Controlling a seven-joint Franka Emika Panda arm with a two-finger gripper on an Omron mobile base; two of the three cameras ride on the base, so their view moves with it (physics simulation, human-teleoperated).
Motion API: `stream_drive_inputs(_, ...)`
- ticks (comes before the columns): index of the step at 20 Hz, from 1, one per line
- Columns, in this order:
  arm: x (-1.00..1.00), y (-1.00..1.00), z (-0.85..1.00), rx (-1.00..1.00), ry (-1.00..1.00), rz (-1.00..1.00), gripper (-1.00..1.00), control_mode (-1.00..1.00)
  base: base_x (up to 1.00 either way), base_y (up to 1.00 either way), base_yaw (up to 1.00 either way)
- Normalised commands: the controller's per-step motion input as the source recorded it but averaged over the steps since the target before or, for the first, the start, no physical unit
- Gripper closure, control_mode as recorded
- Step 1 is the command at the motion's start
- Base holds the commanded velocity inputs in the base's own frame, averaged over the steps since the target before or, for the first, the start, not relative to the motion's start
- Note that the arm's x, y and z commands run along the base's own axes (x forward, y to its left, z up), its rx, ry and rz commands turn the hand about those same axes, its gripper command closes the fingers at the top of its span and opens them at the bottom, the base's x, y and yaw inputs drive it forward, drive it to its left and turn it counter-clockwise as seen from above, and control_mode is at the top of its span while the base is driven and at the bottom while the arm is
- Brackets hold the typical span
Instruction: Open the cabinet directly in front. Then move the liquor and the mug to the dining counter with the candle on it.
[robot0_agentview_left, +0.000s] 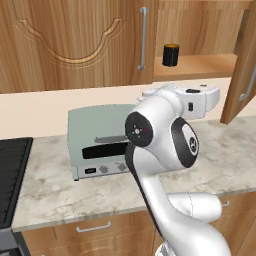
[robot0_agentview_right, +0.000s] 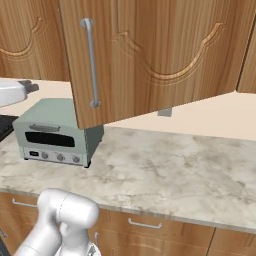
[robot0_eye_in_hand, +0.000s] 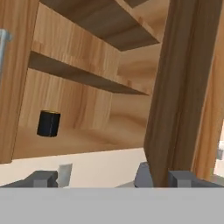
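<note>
One cabinet (robot0_agentview_left: 240, 75) door stands swung only partly open, so step one looks unfinished; the mug (robot0_agentview_left: 171, 55) sits inside on its lowest shelf, unmoved; jaws spread, pinching nothing

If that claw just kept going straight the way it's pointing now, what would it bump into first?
Probably the open cabinet door: its edge stands right ahead of the open gripper, toward its right fingertip. Left of that edge the way leads into the cabinet, where the mug sits off to the left. Depth is hard to judge.
</note>
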Motion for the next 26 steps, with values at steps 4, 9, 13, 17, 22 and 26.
stream_drive_inputs(4,0.9,-0.6,-0.01,0.0,0.08,-0.12,-1.0,-1.0,0.0,0.0,0.0)
stream_drive_inputs(9,0.22,-0.89,0.0,0.0,0.02,-0.4,-1.0,-1.0,0.0,0.0,0.0)
stream_drive_inputs(13,0.0,-0.95,0.0,0.01,0.02,-0.46,-1.0,-1.0,0.0,0.0,0.0)
stream_drive_inputs(17,-0.01,-1.0,0.0,0.04,0.05,-0.43,-1.0,-1.0,0.0,0.0,0.0)
stream_drive_inputs(22,-0.18,-1.0,0.0,0.08,0.08,-0.41,-1.0,-1.0,0.0,0.0,0.0)
stream_drive_inputs(26,-0.14,-1.0,-0.01,0.08,0.04,-0.36,-1.0,-1.0,0.0,0.0,0.0)
